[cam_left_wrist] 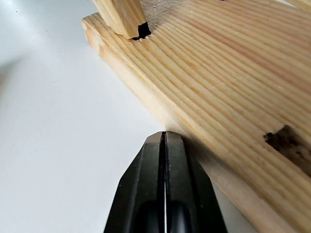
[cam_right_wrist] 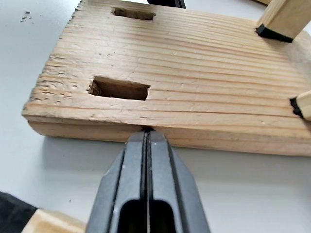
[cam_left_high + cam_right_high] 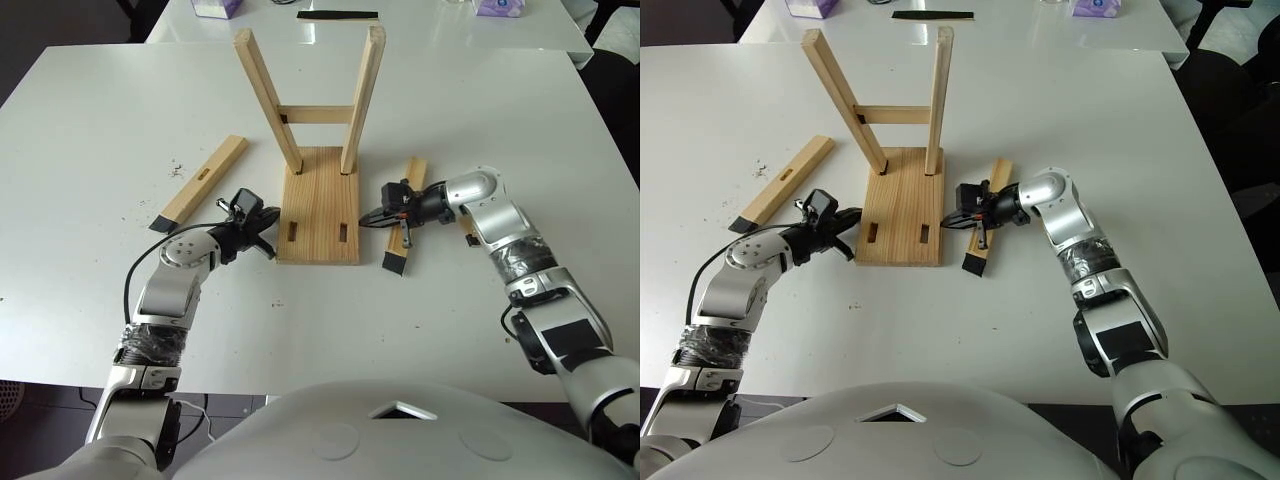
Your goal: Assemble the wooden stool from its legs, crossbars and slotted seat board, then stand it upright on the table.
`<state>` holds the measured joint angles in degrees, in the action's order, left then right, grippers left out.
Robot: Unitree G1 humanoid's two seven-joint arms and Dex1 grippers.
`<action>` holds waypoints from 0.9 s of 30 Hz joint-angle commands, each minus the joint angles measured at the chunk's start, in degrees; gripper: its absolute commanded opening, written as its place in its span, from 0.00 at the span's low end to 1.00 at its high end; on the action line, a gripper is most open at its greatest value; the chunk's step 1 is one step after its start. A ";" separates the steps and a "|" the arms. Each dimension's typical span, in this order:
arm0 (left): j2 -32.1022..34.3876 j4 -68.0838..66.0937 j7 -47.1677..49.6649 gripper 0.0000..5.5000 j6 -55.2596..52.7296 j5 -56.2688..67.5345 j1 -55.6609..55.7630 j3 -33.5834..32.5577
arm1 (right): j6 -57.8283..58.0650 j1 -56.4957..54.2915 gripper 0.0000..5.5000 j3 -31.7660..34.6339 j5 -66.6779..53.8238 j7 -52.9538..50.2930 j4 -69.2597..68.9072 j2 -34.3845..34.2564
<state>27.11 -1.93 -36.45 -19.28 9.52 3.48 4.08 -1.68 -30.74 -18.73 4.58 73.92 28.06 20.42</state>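
From the head camera I can see the fingertips of both grippers. The short pale wooden leg with a black tip (image 3: 416, 172) lying on the white table (image 3: 100, 120) is partly covered by the right gripper (image 3: 365, 218). The wrist views cut off everything above the feet of the two upright wooden legs (image 3: 268, 100).

The pale, grainy slotted seat board (image 3: 318, 200) lies flat mid-table, and those legs, joined by a wooden crossbar (image 3: 318, 114), stand in its far slots. The two near slots (image 3: 292, 231) are open.

The left gripper (image 1: 164, 138) is clenched on nothing, with its tips against the board's left edge. The right gripper is likewise pinched closed and empty, with its tips touching the board's right edge just below a near slot. A second loose black-tipped wooden leg (image 3: 205, 180) lies well off to the left.
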 commanded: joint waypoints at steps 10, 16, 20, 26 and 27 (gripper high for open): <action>0.53 2.13 4.45 0.00 -1.66 0.34 -1.95 -6.12 | 7.99 6.78 0.01 6.72 -5.72 -6.47 -14.29 5.02; -0.37 9.27 10.35 0.00 -1.98 2.54 -5.67 -15.79 | 11.29 15.31 0.01 16.72 -8.34 -16.79 -26.68 8.73; -11.55 20.11 25.59 0.00 -3.12 5.86 -4.03 -22.52 | 12.00 20.39 0.01 24.66 -3.59 -37.87 -31.26 3.76; -26.88 29.10 40.55 0.00 -2.89 5.75 -4.77 -19.13 | 17.35 34.62 0.11 28.03 -2.21 -49.88 -37.08 -0.30; -27.60 28.90 41.34 0.00 -2.88 5.80 -4.34 -18.99 | 18.57 37.14 0.14 28.89 -3.31 -50.83 -37.97 -1.23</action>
<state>1.51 26.61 2.37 -21.66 15.88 -1.28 -15.46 14.18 1.31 8.31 2.48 25.41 -7.56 20.92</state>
